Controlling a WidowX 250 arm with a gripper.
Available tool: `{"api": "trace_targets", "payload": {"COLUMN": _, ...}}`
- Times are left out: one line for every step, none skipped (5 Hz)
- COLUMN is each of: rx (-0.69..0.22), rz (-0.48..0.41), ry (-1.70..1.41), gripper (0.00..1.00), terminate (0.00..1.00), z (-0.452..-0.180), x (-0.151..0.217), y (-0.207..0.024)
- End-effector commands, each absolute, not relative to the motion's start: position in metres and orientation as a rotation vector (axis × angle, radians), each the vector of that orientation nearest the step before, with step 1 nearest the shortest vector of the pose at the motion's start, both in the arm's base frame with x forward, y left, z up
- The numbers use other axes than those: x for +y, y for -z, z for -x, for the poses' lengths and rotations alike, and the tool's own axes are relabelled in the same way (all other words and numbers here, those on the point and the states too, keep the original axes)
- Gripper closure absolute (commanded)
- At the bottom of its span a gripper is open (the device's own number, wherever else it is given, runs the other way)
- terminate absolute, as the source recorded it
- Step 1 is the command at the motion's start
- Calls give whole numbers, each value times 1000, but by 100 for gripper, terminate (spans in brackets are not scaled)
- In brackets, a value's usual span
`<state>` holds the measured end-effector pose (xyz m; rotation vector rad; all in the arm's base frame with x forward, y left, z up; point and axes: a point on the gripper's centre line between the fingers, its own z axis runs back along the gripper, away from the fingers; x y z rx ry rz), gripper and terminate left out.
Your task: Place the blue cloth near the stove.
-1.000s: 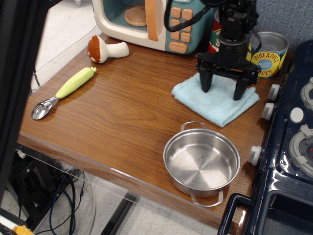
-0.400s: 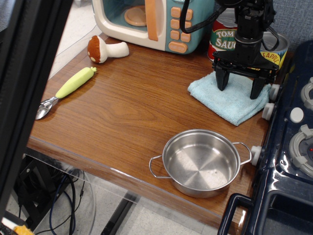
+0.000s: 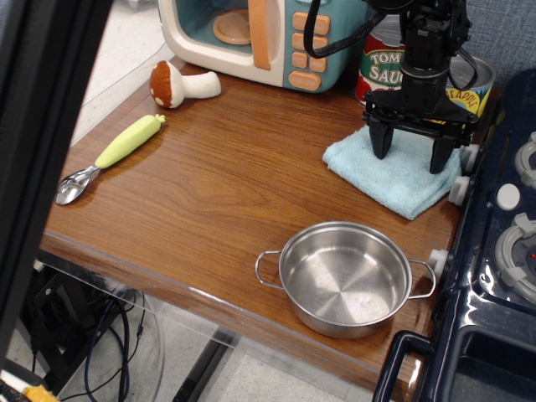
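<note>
The blue cloth (image 3: 395,177), a pale aqua towel, lies flat on the wooden counter at the right, its right edge next to the white knobs of the navy stove (image 3: 501,276). My gripper (image 3: 409,157) stands upright over the cloth's far half with its black fingers (image 3: 378,141) spread wide. The fingertips are at or just above the cloth surface. The jaws are open and nothing is held between them.
A steel pot (image 3: 345,276) sits in front of the cloth near the counter's front edge. A tomato sauce can (image 3: 381,59) and a pineapple can (image 3: 473,84) stand behind the gripper. A toy microwave (image 3: 251,33), a mushroom toy (image 3: 180,84) and a green-handled spoon (image 3: 109,159) lie to the left.
The gripper and the cloth have shifted right, up to the stove's knobs. The pot has turned so its handles point left and right. Over the last half second there is almost no movement.
</note>
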<state>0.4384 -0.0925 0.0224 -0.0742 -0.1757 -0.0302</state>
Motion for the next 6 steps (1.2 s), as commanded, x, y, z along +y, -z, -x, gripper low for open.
{"api": "trace_targets", "payload": {"rx": -319, "rz": 115, "ry": 36, "gripper": 0, "terminate": 0, "z": -427, "x": -88, "y": -96}}
{"api": "trace_targets", "payload": {"rx": -344, "rz": 91, "ry": 48, "gripper": 0, "terminate": 0, "z": -418, "x": -83, "y": -103}}
{"api": "trace_targets", "payload": {"rx": -344, "rz": 91, "ry": 48, "gripper": 0, "terminate": 0, "z": -418, "x": -83, "y": -103}}
{"api": "trace_targets", "payload": {"rx": -344, "rz": 91, "ry": 48, "gripper": 0, "terminate": 0, "z": -418, "x": -83, "y": -103}}
{"api": "trace_targets", "payload": {"rx": -344, "rz": 91, "ry": 48, "gripper": 0, "terminate": 0, "z": -418, "x": -83, "y": -103}}
{"api": "trace_targets", "payload": {"rx": -344, "rz": 91, "ry": 48, "gripper": 0, "terminate": 0, "z": -418, "x": -83, "y": -103}}
